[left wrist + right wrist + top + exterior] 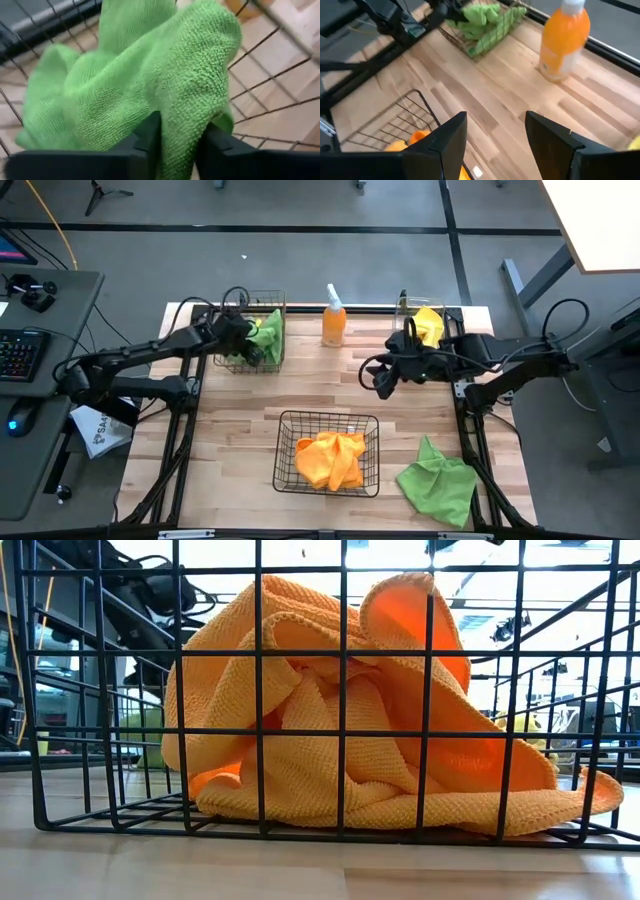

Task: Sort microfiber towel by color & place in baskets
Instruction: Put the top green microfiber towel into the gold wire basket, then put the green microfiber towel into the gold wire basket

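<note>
In the low view, the orange towel [350, 730] lies closest to the camera, crumpled inside the wide wire basket [40, 740]. The same basket [328, 452] stands in the front middle of the wooden table [240, 395] when seen from above, with the orange towel [331, 458] heaped in its middle.

The left gripper [258, 345] is at the tall wire basket [248, 332] in the rear left part of the table. Its fingers [150, 135] are nearly closed and they pinch a fold of a green towel [130, 80] between them. The towel hangs inside the basket, and the wire mesh [260, 95] shows around and behind it. From the high view, this green towel [267, 330] fills the right part of the tall basket.

The right gripper [384, 380] hovers over the bare table to the right of the middle, between the orange spray bottle [333, 318] and the clear bin [425, 320]. Its fingers [450, 132] are about half open and nothing is between them. Through them the wrist camera sees the table boards, the orange bottle [564, 42] and the tall basket [485, 27] with green cloth farther off.

The clear bin stands at the rear right and holds a yellow towel [429, 325]. A second green towel [440, 485] lies loose on the front right corner of the table, near the wide basket but apart from it.
</note>
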